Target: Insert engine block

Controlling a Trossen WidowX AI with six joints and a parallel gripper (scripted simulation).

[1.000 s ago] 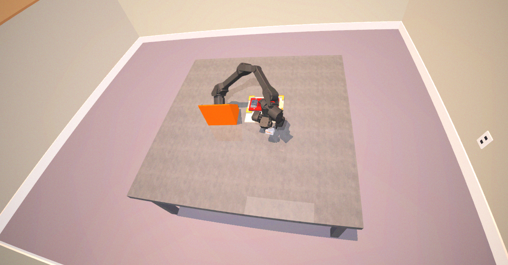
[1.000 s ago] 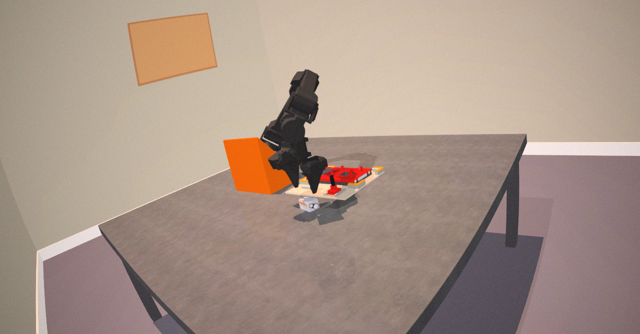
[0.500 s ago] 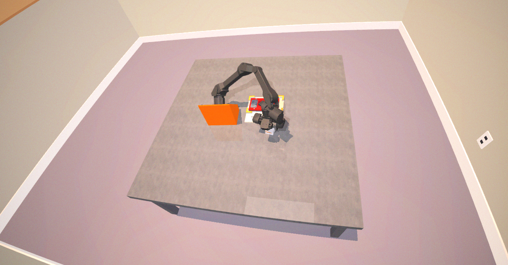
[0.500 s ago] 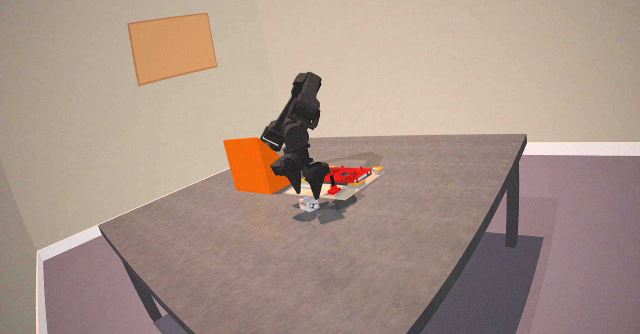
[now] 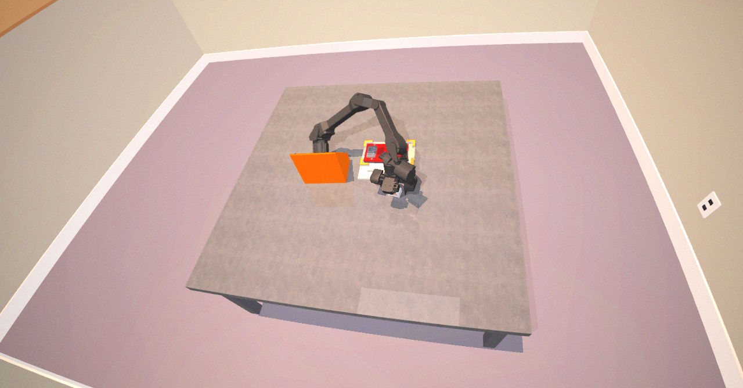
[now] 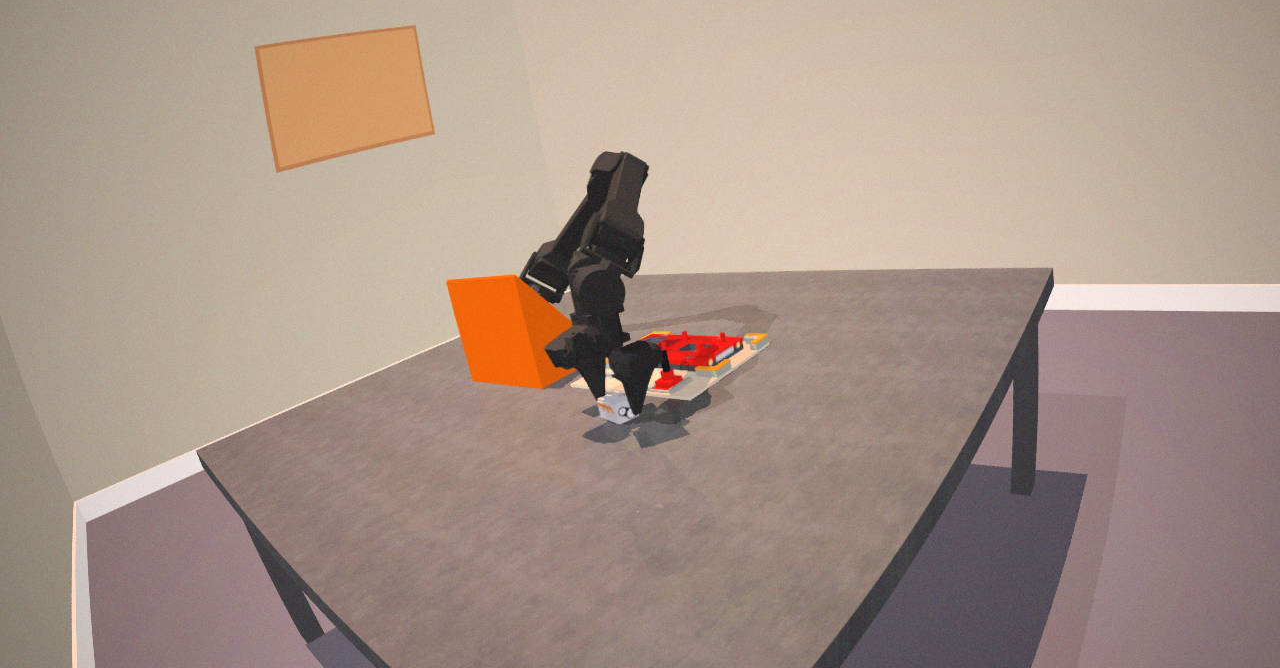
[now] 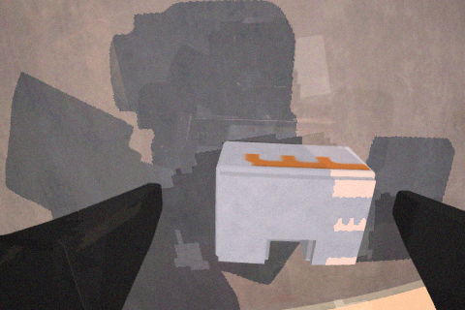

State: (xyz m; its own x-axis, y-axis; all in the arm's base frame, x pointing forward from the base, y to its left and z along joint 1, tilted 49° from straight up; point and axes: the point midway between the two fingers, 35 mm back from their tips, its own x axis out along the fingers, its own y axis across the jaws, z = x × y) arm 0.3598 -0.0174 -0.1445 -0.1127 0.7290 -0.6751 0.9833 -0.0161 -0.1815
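Observation:
The white engine block point(image 5: 397, 194) point(image 6: 612, 410) point(image 7: 291, 208) rests on the table in front of the board. Its orange-marked face points up and away in the wrist view; its slot is at the lower edge, toward the board. My gripper point(image 6: 618, 403) point(image 7: 281, 201) is open, with its fingertips low on either side of the block. In the wrist view the block lies nearer the right finger, with gaps on both sides. The red car body point(image 5: 379, 148) point(image 6: 698, 359) lies on the board. Its opening is partly hidden in the top view; I cannot make out the rib.
The pale board point(image 5: 366, 172) point(image 6: 693, 388) point(image 7: 387, 300) has yellow corner pieces. A red knob piece with a black stem point(image 6: 667, 381) stands on its front part, close to my fingers in the exterior view. A tall orange block point(image 5: 321, 168) point(image 6: 501, 333) stands left of the board.

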